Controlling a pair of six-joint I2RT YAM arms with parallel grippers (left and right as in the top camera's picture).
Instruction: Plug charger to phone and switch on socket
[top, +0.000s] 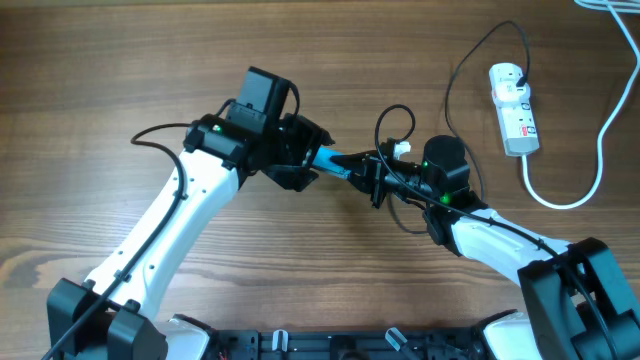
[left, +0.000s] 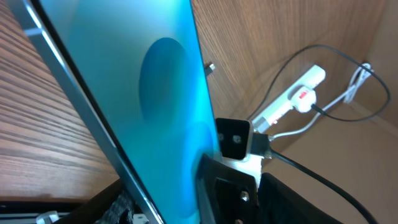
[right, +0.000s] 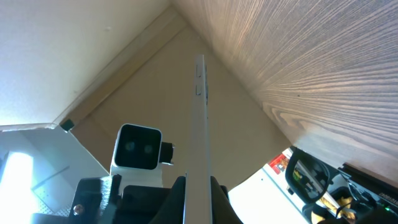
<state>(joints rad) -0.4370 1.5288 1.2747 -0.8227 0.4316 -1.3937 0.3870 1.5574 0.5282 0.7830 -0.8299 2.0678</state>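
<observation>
Where the two arms meet: just right of centre in the overhead view, the phone (top: 335, 160) is turned so far on edge that it shows only as a thin cyan strip above the wooden bench (top: 90, 80), with a claw at each end.
Left arm: white, it enters at 7 o'clock and reaches toward 1 o'clock, ending at the phone's 9 o'clock end.
Left claw (top: 310, 160): part open around the phone's end. Its wrist camera is filled by the glowing cyan screen with a darker oval on it, and a dark finger (left: 227, 186) lies against the lower screen.
Right arm: it enters at 5 o'clock and reaches toward 10 o'clock.
Right claw (top: 372, 178): at the phone's 3 o'clock end. Its wrist camera sees the phone edge-on, a pale thin line rising from between two dark fingers (right: 227, 208). They flank it closely, but I cannot tell whether they are pinching anything.
Charger (top: 449, 100): a thin black cable that leaves the socket's 12 o'clock end, arcs toward 9 o'clock and drops to the right arm. Its connector tip is hidden.
Socket (top: 513, 122): a white strip with red markings, lying flat at 2 o'clock in the overhead view, well apart from the phone.
White cord (top: 560, 203): thick, it leaves the socket's 6 o'clock end, loops toward 3 o'clock and runs off at 1 o'clock.
</observation>
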